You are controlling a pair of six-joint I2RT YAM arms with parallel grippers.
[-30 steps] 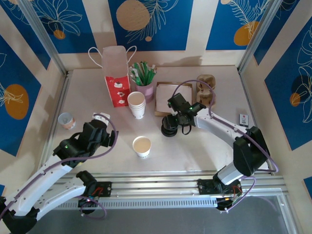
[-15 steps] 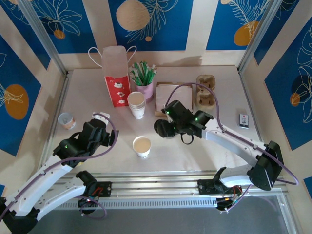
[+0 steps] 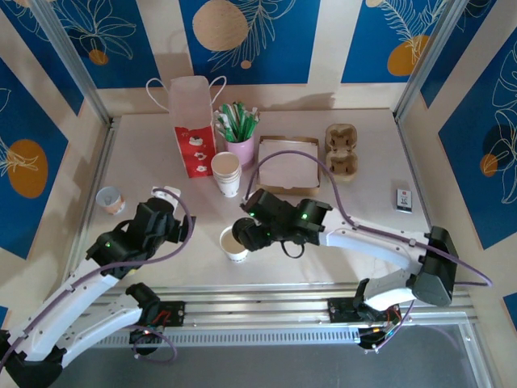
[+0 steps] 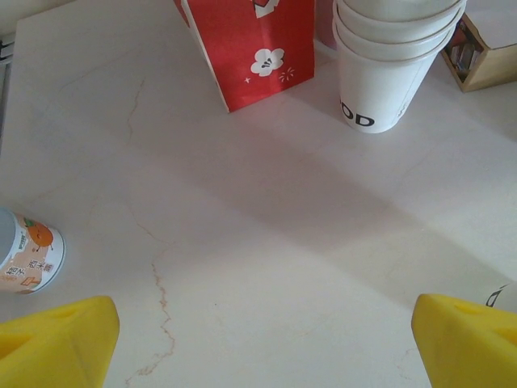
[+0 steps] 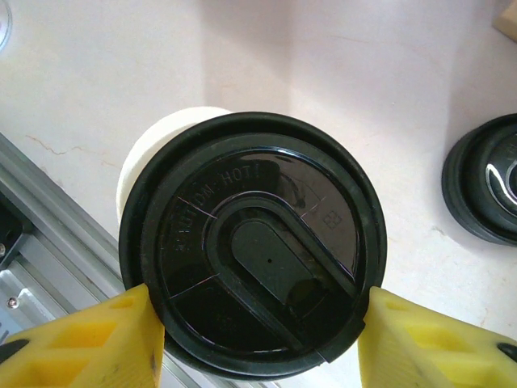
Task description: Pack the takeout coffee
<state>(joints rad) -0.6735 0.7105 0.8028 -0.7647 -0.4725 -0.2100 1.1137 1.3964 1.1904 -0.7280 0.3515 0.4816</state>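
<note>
The white paper cup (image 3: pixel 232 250) stands near the table's front middle; in the right wrist view its white rim (image 5: pixel 157 139) peeks out at the upper left. My right gripper (image 3: pixel 247 234) (image 5: pixel 257 330) is shut on a round black lid (image 5: pixel 252 242), one yellow finger on each side of its rim. The lid hangs over the cup, shifted a little off centre. Whether it touches the rim I cannot tell. My left gripper (image 3: pixel 167 212) (image 4: pixel 262 347) stands open to the cup's left over bare table, nothing between its yellow fingertips (image 4: pixel 56 339).
A stack of black lids (image 5: pixel 485 190) sits just right of the cup. A brown pulp carrier (image 3: pixel 341 150) stands at the back right. A cup stack (image 3: pixel 226 173) (image 4: pixel 392 73), red bag (image 3: pixel 194 133) (image 4: pixel 258 44), pink holder (image 3: pixel 240 145), brown box (image 3: pixel 287 164) and small tub (image 3: pixel 109 200) (image 4: pixel 24 255) stand around.
My right arm has swung left and toward the front edge, carrying the black lid from the lid stack to above the cup. The left arm has stayed still.
</note>
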